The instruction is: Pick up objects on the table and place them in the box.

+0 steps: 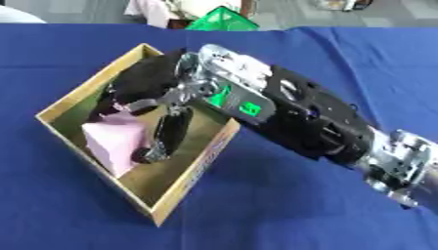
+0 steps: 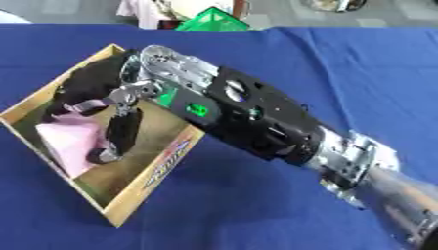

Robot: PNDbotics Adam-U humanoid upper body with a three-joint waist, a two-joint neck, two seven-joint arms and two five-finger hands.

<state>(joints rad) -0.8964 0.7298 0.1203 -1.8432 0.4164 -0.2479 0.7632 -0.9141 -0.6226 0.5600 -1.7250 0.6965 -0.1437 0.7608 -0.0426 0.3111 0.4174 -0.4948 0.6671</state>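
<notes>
Near edge: bare blue tablecloth (image 1: 256, 205), nothing on it in front of the box. Right arm (image 2: 256, 117) comes in from lower right, slanting up-left so it clears the near wall of the box (image 1: 201, 168) and gets the hand inside. Open cardboard box sits askew, one corner toward the robot. Inside, pink block (image 1: 116, 139) is tilted in the right hand by the left wall. Right hand (image 1: 150, 85) is over it, fingers curled down w/ tips at the block's top, thumb (image 1: 171, 132) extended along its right side. Prob. the put-down step. Left hand not visible. Far: green thing (image 1: 222, 20) beyond the table.
</notes>
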